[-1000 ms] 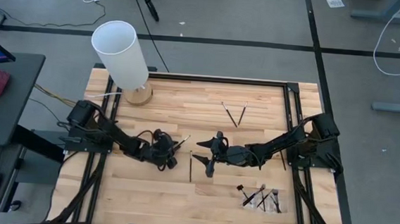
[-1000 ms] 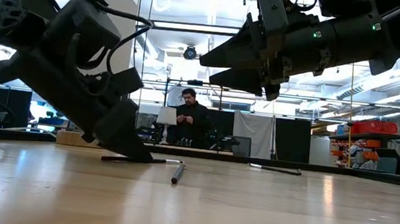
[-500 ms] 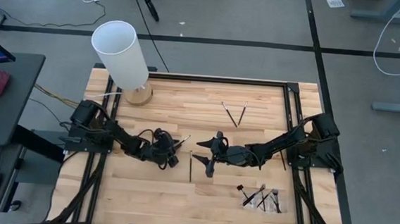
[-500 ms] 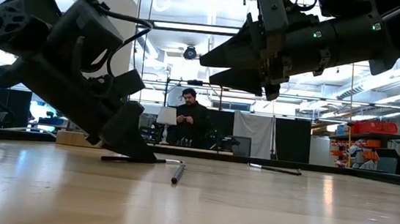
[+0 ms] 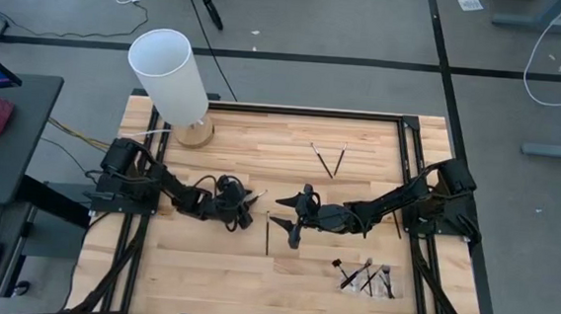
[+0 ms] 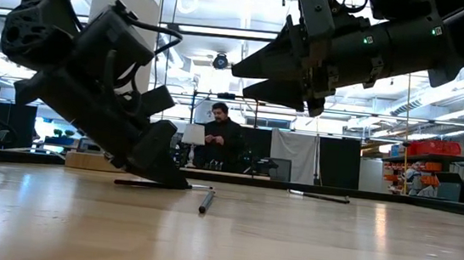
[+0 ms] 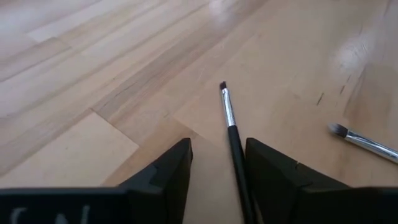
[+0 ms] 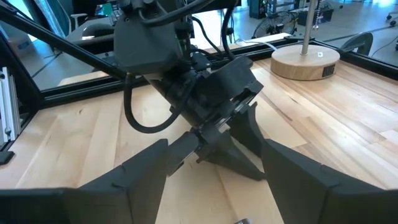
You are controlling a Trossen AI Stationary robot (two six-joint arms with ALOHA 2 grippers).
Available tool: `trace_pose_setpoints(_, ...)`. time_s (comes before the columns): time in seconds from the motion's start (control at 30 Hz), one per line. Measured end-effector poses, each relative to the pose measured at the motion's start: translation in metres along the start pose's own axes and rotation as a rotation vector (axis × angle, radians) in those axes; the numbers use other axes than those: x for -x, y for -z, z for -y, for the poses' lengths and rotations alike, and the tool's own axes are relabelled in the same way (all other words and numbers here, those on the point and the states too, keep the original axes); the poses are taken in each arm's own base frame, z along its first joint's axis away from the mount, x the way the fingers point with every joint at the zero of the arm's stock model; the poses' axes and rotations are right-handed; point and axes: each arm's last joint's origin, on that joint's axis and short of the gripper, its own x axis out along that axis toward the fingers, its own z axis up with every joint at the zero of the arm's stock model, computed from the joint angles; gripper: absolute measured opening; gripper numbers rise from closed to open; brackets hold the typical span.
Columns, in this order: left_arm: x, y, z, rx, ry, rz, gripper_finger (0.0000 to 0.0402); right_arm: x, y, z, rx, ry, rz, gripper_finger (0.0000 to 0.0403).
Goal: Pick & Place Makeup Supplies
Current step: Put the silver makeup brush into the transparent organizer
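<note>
A slim makeup brush (image 7: 229,118) lies flat on the wooden table, its small bristle tip pointing away from my left gripper (image 7: 217,146). That gripper is open and low, slanting down, with one finger on each side of the brush's handle; the high view shows it left of centre (image 5: 245,204). A second brush (image 7: 364,140) lies close by. A dark brush (image 5: 267,235) lies between the two arms. My right gripper (image 5: 285,229) hangs open above the table at centre, holding nothing, and faces the left gripper. My left gripper's open fingers come down at a slant along the brush's handle (image 7: 236,163), one on each side. The handle lies on the table, close beside one finger (image 7: 273,180). Whether that finger touches it I cannot tell.
A tall white cylinder (image 5: 171,70) on a round wooden base (image 5: 193,132) stands at the far left. Two brushes (image 5: 326,159) lie in a V toward the far edge. Several brushes (image 5: 363,276) are heaped near the front right. A person stands in the room beyond the table (image 6: 218,137).
My left gripper has shifted a little toward the table's far edge and toward the right gripper, staying low over the brush, which still lies on the table.
</note>
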Motion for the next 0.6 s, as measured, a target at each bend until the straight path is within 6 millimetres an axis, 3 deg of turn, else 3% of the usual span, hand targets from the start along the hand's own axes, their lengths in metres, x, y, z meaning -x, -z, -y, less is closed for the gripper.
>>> trace_pose_setpoints(0.47, -0.007, 0.009, 0.001, -0.044, 0.034, -0.033, 0.0022, 0.0, 0.0, 0.0, 0.0, 0.0, 0.0, 0.0261)
trace_pose_setpoints(0.6, -0.008, 0.009, 0.003, -0.036, 0.046, -0.031, 0.0015, 0.0, 0.0, 0.0, 0.001, 0.001, -0.002, 0.0261)
